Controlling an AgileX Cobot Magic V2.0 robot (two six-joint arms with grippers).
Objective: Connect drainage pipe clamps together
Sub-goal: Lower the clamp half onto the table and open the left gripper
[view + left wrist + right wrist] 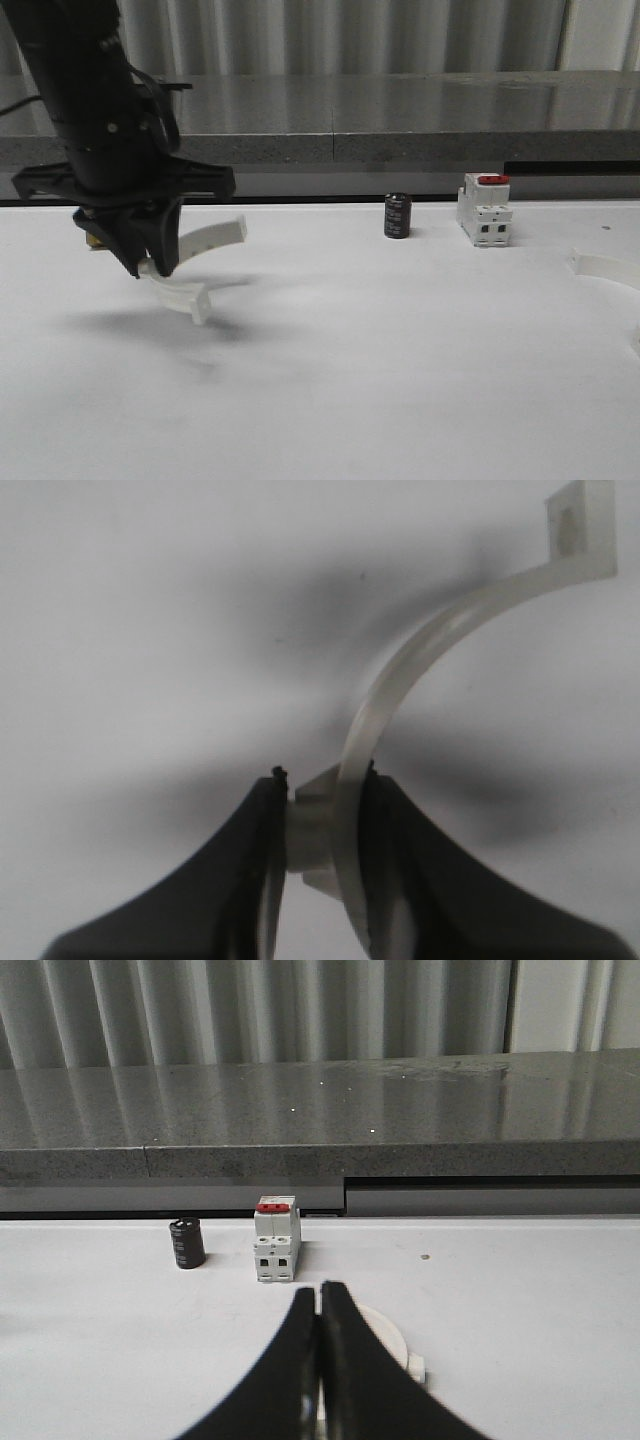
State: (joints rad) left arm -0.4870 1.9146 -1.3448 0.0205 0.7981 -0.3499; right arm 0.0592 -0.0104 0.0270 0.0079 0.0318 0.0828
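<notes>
Clamped on its load, the left claw [150,262] hangs just above the white tabletop [380,370] at the left of the front view. It holds a white plastic semicircular half-ring clamp [195,262] by the small tab on the outside of the arc. In the left wrist view the black fingers [395,870] squeeze that tab from both sides, and the arc curves away to its flat end flange. The piece looks lifted clear, with a shadow lying beneath it.

Over on the right, the right claw [320,1360] has its two fingers pressed together with no gap between them. A second white half-ring clamp [385,1335] lies on the tabletop just behind those fingers, and they do not pinch its edge. In the front view this second half-ring clamp [605,267] sits at the far right edge, well apart from the held one.

A small black cylinder [398,216] and a white boxy breaker with a red top [485,208] stand between the two halves, nearer the back.

To join them well, the held half should probably travel right, low and in front of those two objects. Its open side ought to face the other half's open side. Flanges should meet flat before any pressing. Because the grip is on the tab alone, the arc may pivot, so a slow move seems wise.
</notes>
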